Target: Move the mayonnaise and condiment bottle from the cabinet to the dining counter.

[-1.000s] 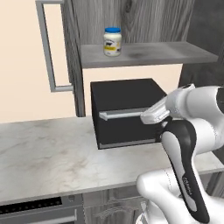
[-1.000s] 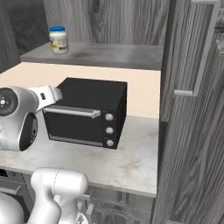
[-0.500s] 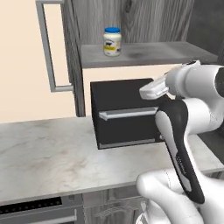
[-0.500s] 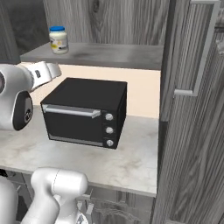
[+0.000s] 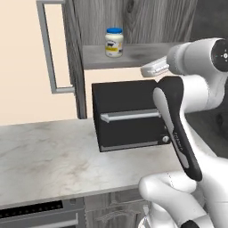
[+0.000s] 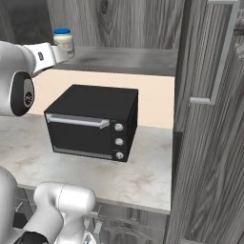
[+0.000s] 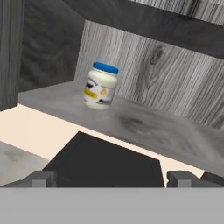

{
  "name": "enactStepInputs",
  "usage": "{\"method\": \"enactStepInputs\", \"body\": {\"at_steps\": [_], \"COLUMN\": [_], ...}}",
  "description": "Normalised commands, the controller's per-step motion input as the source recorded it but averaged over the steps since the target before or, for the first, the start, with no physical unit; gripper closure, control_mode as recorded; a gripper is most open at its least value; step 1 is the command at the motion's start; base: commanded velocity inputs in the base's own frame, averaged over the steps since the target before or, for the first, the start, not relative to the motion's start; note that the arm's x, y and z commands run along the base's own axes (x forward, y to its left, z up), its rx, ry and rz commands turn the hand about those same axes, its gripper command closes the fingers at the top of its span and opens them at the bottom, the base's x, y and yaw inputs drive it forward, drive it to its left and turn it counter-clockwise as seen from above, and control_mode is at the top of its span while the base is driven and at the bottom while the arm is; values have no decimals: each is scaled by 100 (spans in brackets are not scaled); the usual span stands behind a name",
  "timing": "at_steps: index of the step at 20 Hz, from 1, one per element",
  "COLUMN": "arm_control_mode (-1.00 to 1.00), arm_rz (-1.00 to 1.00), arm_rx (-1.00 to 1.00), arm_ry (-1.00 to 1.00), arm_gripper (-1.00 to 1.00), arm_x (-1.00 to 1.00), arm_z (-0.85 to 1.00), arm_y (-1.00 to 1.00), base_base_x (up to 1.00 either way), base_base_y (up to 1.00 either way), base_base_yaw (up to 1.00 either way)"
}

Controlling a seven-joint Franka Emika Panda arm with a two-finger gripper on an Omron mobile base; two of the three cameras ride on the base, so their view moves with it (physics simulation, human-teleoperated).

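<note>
Dark grey wood grain lines the open cabinet (image 5: 133,18), its door swung out to the left with a long bar handle, and a grey inner shelf (image 5: 138,55) sits above a black oven (image 5: 127,113) on a marble worktop (image 5: 49,153). On that shelf stands the mayonnaise (image 5: 114,42), upright, toward the left part of the shelf and a little back from its front edge, with bare shelf all around it. No condiment bottle can be made out on the visible part of the shelf

From the hand view, the gripper (image 7: 111,177) points forward and slightly down toward the cabinet, its two finger tips (image 7: 41,178) spread wide with nothing between them. The jar (image 7: 100,86) lies ahead and to the left of the gap, well apart from the fingers, while the oven's top fills the near foreground below

The step in hand looks like the reach for the jar. To do it well, the hand should swing left until the jar sits centred between the tips, then level with the jar's body rather than its blue lid, clearing the shelf's front edge and the oven top on the way in. The jar is wide, so the fingers need to stay fully spread until they flank its sides; closing early or off-centre could nudge it back or tip it
</note>
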Motion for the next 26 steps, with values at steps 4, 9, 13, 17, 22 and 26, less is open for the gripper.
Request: {"method": "enactStepInputs", "body": {"at_steps": [4, 9, 13, 17, 22, 26], "arm_control_mode": [-100, -100, -100, -100, -100, -100], "arm_rz": [3, 2, 0, 0, 0, 0], "arm_rx": [14, 16, 17, 4, 0, 0], "arm_ry": [-11, -8, -8, 0, 2, 0], "arm_gripper": [-100, -100, -100, -100, -100, -100], "arm_x": [38, 39, 37, 40, 27, 3], "arm_z": [24, 20, 4, 7, 1, 0], "arm_y": [-5, 0, 1, 4, 1, 0], "base_base_x": [0, 0, 0, 0, 0, 0], "base_base_y": [0, 0, 0, 0, 0, 0], "base_base_yaw": [0, 0, 0, 0, 0, 0]}}
